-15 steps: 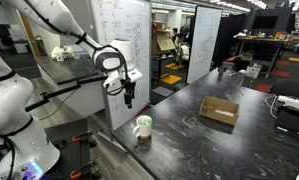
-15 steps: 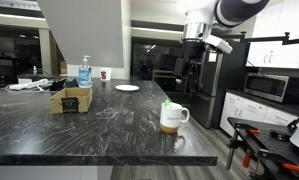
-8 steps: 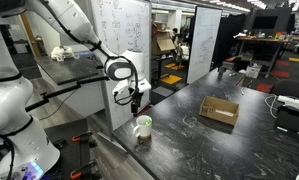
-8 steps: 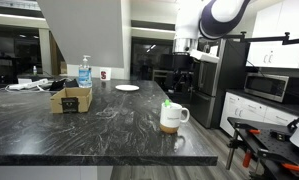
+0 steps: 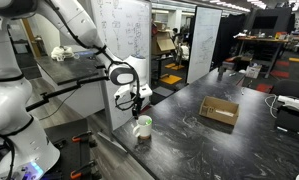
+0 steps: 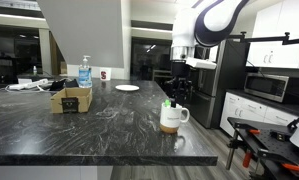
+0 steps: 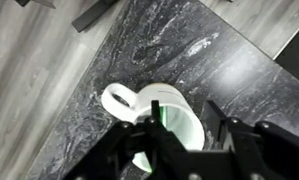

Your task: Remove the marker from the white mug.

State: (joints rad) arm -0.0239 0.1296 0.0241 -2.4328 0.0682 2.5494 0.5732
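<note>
Because the marker [image 7: 165,118] stands nearly upright in the white mug [image 7: 185,122] at the desk [image 5: 219,140] corner, long axis pointing up, the end effector [image 7: 181,140] hangs just above it, jaws partly open and empty, so the grasp likely needs a straight descent.

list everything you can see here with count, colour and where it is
white mug: one, white, near the counter's edge
marker: one, green, standing in the white mug
cardboard box: one, brown, farther along the counter
pump bottle: one, clear with a blue label, behind the cardboard box
plate: one, white, far side of the counter
counter: one, dark marbled stone
robot arm: one, white, reaching over the counter's edge
jaws: one pair, black, open, just above the white mug
</note>
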